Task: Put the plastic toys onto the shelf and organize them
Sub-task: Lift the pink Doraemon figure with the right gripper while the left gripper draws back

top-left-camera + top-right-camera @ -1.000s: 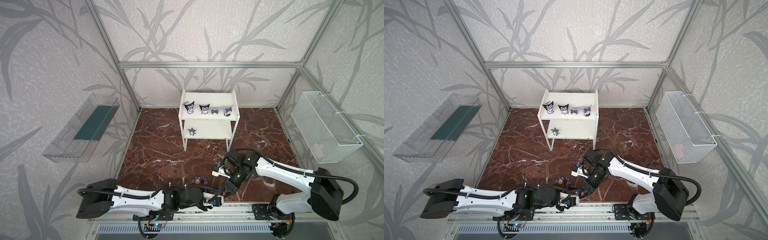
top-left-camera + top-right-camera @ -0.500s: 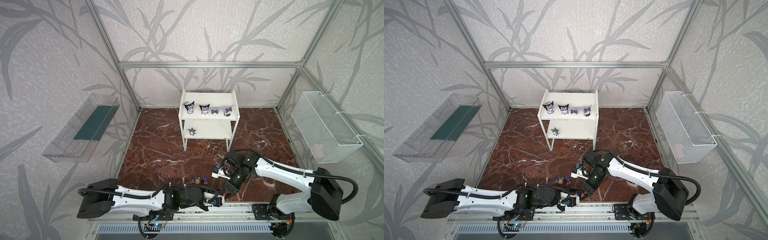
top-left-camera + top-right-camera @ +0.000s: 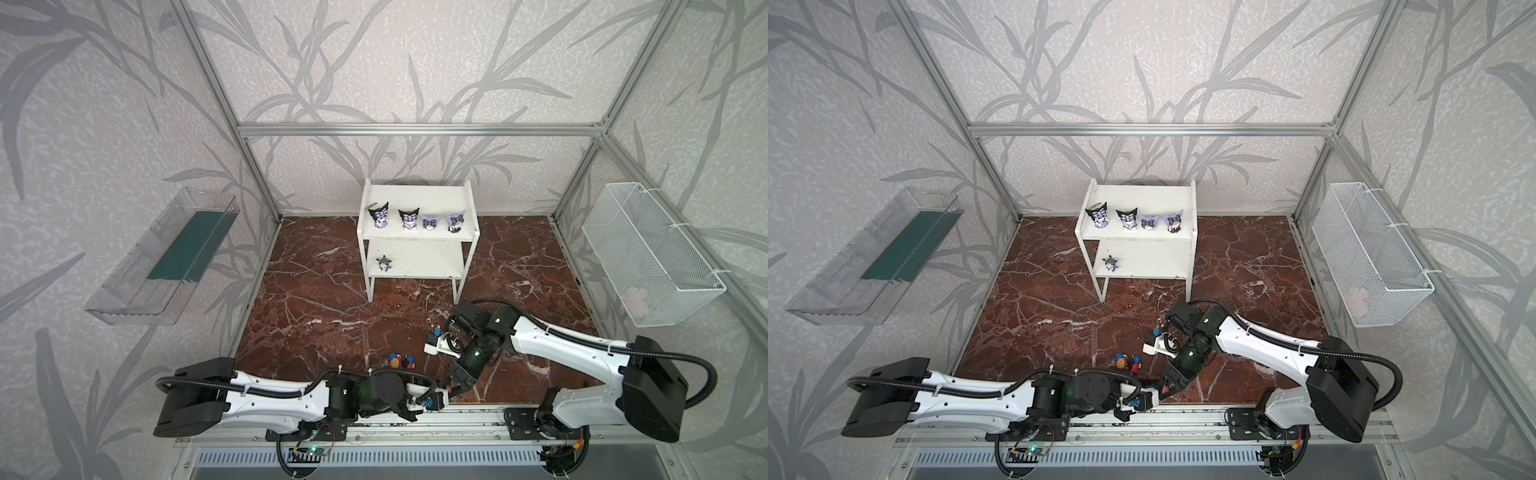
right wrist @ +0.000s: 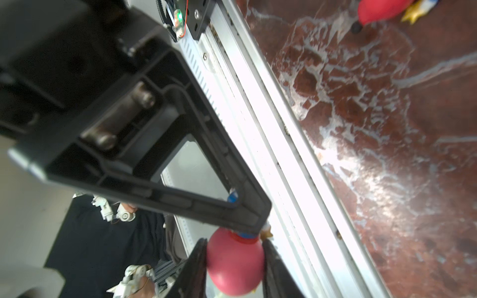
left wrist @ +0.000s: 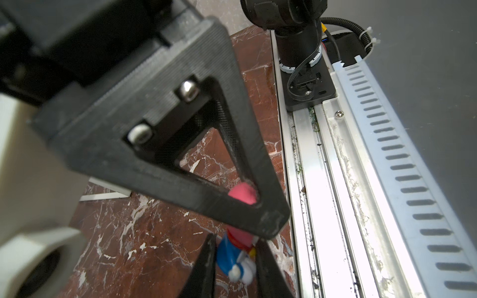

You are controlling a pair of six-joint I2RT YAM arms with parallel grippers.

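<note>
- No text, label, brand, number or sign is readable in any view
- The circuit board [image 3: 309, 449] below the front edge is too small and blurred to show print

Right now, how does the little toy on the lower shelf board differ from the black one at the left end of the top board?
The lower toy is clearly smaller than the black top-board toy. The lower toy has a grey head; the black top-board toy has tall, pointed black ears. The lower toy sits alone on its board; the black top-board toy begins a row of four toys. Both rest near the left side of the white shelf.
</note>
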